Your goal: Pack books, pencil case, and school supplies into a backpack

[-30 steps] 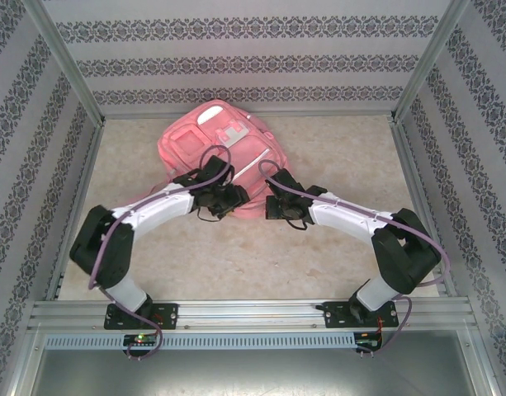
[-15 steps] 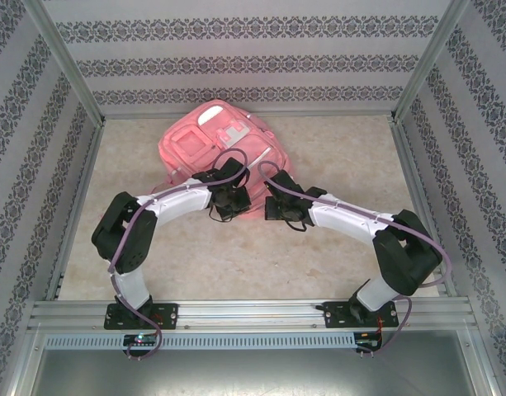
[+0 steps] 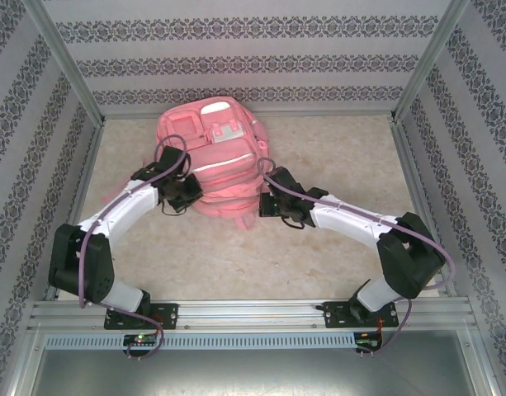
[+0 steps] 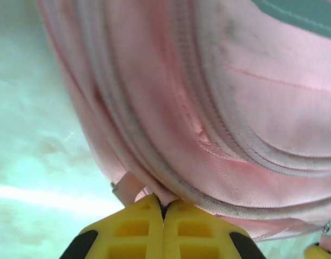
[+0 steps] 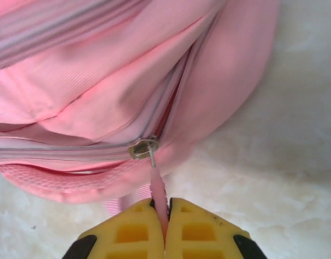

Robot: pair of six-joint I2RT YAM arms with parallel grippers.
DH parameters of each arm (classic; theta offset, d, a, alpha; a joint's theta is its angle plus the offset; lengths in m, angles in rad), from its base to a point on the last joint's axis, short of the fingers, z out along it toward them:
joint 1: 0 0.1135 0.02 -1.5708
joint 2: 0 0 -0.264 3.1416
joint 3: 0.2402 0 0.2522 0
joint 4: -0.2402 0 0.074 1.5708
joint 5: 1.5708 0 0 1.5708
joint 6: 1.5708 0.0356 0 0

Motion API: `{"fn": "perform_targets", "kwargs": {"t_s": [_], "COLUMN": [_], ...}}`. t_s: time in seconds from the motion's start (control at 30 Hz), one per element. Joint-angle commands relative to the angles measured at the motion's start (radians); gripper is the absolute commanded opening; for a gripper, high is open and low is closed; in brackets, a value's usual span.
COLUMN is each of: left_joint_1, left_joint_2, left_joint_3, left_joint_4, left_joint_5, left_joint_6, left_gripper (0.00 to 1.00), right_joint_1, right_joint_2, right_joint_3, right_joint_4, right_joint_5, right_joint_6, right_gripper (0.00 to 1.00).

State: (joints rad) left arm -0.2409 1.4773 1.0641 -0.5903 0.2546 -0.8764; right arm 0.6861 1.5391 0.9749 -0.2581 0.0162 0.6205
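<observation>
Obs.: pink backpack [image 3: 213, 157] lies flat on the beige marbled worktop [image 3: 343, 157], left of centre and toward the far wall, front pockets with white patches facing up. The two arms meet it from the near side. The left arm [image 3: 125, 206] reaches its near-left edge and the right arm [image 3: 352, 216] its near-right corner, with the bag between the two wrists. Left wrist view: the left jaws are together, their yellow fingertips [image 4: 135, 226] touching along the midline and pinching a fold of pink fabric at the bag's bottom seam, where the piped edge curves round. A short pink tab [image 4: 127, 189] sticks out just beside the pinch point. The bag's side panel and stitched zipper lines rise above the fingertips, and pale worktop shows to the left. Right wrist view: the right jaws are together, clamped on the zipper pull [image 5: 158, 191], a narrow pink strip that runs straight from between the yellow fingertips [image 5: 195, 229] up to the metal slider [image 5: 142, 147]. The strip looks taut. To the left of the slider the zipper line lies flat and closed. Up and to the right of it a thin dark-red gap shows between the two fabric edges. The bag's rounded corner overhangs the worktop just beyond the slider.
</observation>
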Motion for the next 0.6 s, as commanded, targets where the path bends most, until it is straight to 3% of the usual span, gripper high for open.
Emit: {"fn": "perform_targets", "kwargs": {"t_s": [0.0, 0.13, 0.27, 0.33, 0.57], "left_joint_1": [0.139, 0.156, 0.085, 0.02, -0.201], "left_joint_2": [-0.017, -0.007, -0.021, -0.034, 0.009], "left_joint_3": [-0.001, 0.044, 0.076, 0.088, 0.068], "left_joint_4": [-0.102, -0.088, -0.061, -0.049, 0.098], "left_joint_5": [-0.164, -0.049, 0.065, 0.085, 0.142], "left_joint_6": [0.088, 0.11, 0.023, -0.035, -0.281], "left_gripper": [0.0, 0.0, 0.39, 0.49, 0.51], "right_joint_1": [-0.07, -0.054, -0.035, -0.03, -0.022], "right_joint_2": [-0.036, -0.024, 0.001, 0.012, 0.031], "right_joint_3": [-0.019, 0.007, 0.031, 0.036, 0.055], "right_joint_4": [-0.145, -0.142, -0.136, -0.131, -0.127], "right_joint_5": [0.137, 0.12, 0.117, 0.11, 0.103], "right_joint_6": [0.001, -0.001, 0.003, 0.005, 0.001], "right_gripper": [0.0, 0.0, 0.0, 0.0, 0.0]}}
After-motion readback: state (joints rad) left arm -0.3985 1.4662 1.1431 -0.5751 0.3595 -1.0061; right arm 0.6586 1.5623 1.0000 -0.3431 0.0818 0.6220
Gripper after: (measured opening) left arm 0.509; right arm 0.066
